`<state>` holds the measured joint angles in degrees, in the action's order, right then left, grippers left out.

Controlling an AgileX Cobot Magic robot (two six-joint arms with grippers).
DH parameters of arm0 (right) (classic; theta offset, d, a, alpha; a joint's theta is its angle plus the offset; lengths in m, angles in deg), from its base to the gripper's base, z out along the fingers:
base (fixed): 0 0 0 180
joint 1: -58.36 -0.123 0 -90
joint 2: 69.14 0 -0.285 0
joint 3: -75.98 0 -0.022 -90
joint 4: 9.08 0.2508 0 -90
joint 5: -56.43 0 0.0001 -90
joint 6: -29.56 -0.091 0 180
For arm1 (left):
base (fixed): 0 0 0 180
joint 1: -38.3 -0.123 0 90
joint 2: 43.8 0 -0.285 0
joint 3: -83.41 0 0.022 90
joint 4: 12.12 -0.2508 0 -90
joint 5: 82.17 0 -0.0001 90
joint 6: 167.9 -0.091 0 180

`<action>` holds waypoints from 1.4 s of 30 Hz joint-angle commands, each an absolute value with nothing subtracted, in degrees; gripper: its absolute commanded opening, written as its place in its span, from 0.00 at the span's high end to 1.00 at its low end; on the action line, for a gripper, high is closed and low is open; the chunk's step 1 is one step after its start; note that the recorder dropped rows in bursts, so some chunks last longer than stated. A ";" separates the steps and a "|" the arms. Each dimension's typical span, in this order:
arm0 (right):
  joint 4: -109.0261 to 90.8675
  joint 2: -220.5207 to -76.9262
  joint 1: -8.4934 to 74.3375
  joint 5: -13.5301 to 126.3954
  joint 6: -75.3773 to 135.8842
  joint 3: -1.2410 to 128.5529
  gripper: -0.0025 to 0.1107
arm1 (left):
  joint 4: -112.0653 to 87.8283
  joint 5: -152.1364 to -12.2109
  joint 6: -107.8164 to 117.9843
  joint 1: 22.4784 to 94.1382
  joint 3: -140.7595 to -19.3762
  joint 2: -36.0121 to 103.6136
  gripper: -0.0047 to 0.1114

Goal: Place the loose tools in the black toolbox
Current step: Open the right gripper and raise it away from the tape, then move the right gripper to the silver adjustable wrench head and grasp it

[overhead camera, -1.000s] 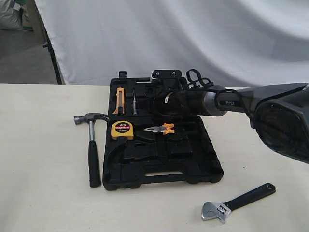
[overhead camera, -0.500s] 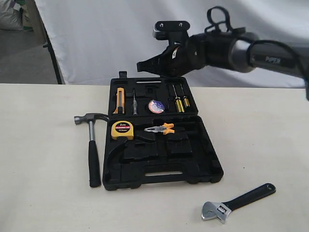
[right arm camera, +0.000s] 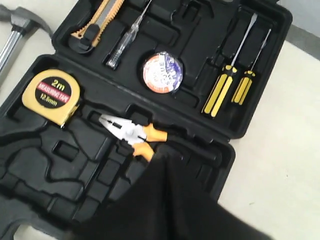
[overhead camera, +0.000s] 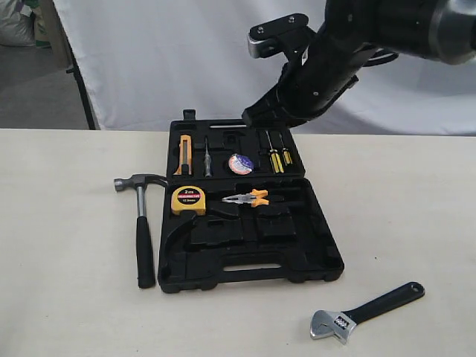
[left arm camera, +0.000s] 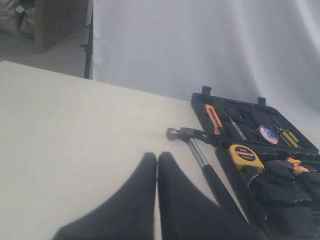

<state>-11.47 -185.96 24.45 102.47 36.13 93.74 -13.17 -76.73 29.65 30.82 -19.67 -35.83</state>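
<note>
The right arm is held high, its black forearm slanting down toward the middle, and the right hand tilts downward at its end. In its own wrist view that hand is a dark, blurred wedge. Its fingers seem pressed together, with only a faint seam between them. The left hand points forward, its two black fingers closed tip to tip and holding nothing.

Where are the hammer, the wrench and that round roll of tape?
claw hammer [overhead camera: 143, 232], exterior view, on its black rubber handle.
adjustable wrench [overhead camera: 370, 307], exterior view, on its black handle.
tape roll [right arm camera: 162, 72], right wrist view, on its blue-white label.
</note>
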 commanded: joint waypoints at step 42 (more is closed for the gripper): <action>-2.90 -140.22 14.17 53.92 33.08 24.95 0.98 | -13.42 -77.14 29.93 29.37 -19.82 -36.01 0.95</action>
